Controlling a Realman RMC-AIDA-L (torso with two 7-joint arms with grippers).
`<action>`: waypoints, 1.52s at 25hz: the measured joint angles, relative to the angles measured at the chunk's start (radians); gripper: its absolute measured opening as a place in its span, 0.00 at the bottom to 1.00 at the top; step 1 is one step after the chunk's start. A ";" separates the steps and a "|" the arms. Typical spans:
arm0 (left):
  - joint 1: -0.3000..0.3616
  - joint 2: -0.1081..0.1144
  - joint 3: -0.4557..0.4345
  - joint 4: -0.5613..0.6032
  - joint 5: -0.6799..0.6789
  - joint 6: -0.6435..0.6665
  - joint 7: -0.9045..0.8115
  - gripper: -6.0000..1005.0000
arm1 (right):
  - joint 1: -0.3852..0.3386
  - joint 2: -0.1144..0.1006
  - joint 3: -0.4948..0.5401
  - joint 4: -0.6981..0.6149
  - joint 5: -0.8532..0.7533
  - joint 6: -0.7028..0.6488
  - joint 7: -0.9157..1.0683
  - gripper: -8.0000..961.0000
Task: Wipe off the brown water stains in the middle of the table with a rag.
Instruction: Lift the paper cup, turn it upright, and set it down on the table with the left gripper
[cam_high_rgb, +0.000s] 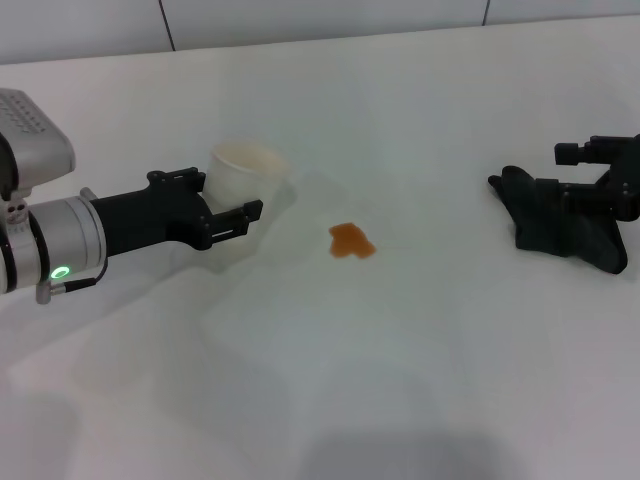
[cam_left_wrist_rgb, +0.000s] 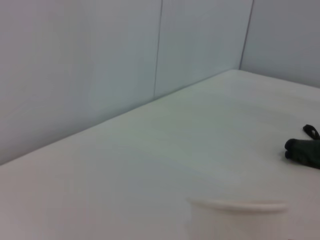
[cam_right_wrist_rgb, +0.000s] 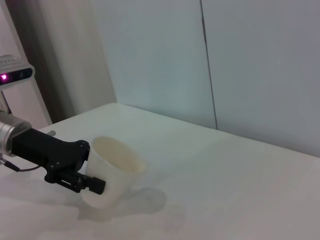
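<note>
Rag (cam_high_rgb: 560, 222) at frame right, lying below open right gripper (cam_high_rgb: 590, 205): best swept leftward, flat across stain (cam_high_rgb: 351, 241) at centre, avoiding cup (cam_high_rgb: 245, 180) clamped in left gripper (cam_high_rgb: 232, 205).

Stain (cam_high_rgb: 351, 241) mid-table (cam_high_rgb: 400, 120), cup (cam_high_rgb: 246, 180) left, rag (cam_high_rgb: 560, 222) right.

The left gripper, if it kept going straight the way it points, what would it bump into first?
The cup. The left gripper points toward the table's middle, and its fingers already sit around the cup's sides, so pushing on would shove the cup first. The stain lies beyond, a bit nearer the robot.
</note>
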 joint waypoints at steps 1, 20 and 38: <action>-0.002 0.000 0.000 0.000 0.004 -0.002 -0.001 0.64 | -0.001 0.000 0.000 0.000 0.000 0.000 0.000 0.68; -0.007 -0.004 -0.002 0.051 0.001 -0.093 0.089 0.65 | 0.000 0.001 0.000 0.000 0.001 0.000 0.002 0.68; -0.001 0.000 -0.001 0.059 -0.018 -0.089 0.143 0.65 | 0.000 0.001 0.000 0.000 -0.001 -0.001 0.007 0.68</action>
